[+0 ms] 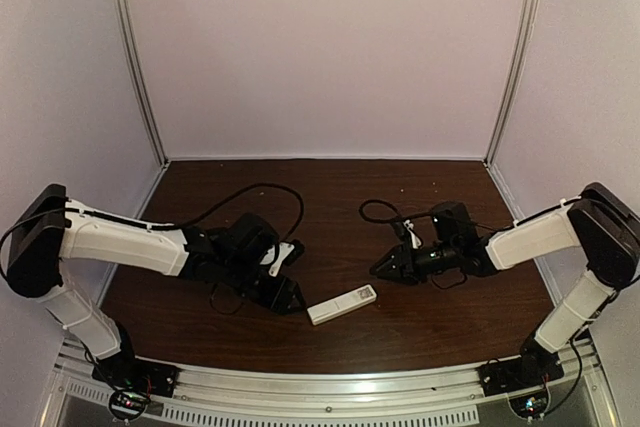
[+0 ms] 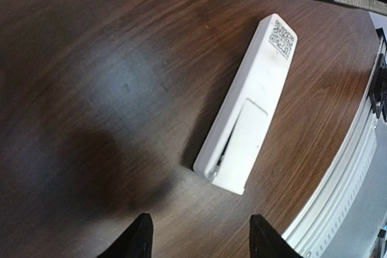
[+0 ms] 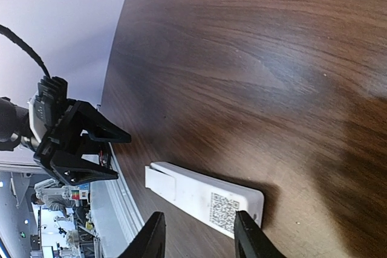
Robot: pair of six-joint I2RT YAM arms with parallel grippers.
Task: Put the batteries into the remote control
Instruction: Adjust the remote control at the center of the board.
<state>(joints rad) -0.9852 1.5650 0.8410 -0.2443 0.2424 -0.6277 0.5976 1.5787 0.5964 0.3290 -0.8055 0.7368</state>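
The white remote control (image 1: 342,304) lies back side up on the brown table, near the front edge. A QR label sits at one end (image 2: 282,38). A flat white cover piece (image 2: 242,149) rests on its other end. My left gripper (image 2: 199,219) is open just short of that cover end, with nothing between its fingers. My right gripper (image 3: 199,216) is open above the QR end (image 3: 224,209), also holding nothing. From above, the left gripper (image 1: 290,297) and right gripper (image 1: 380,269) flank the remote. The batteries are not in view.
A metal rail (image 1: 330,392) runs along the table's near edge, close to the remote. Black cables (image 1: 250,192) loop over the table behind both arms. Pale walls close in the back and sides.
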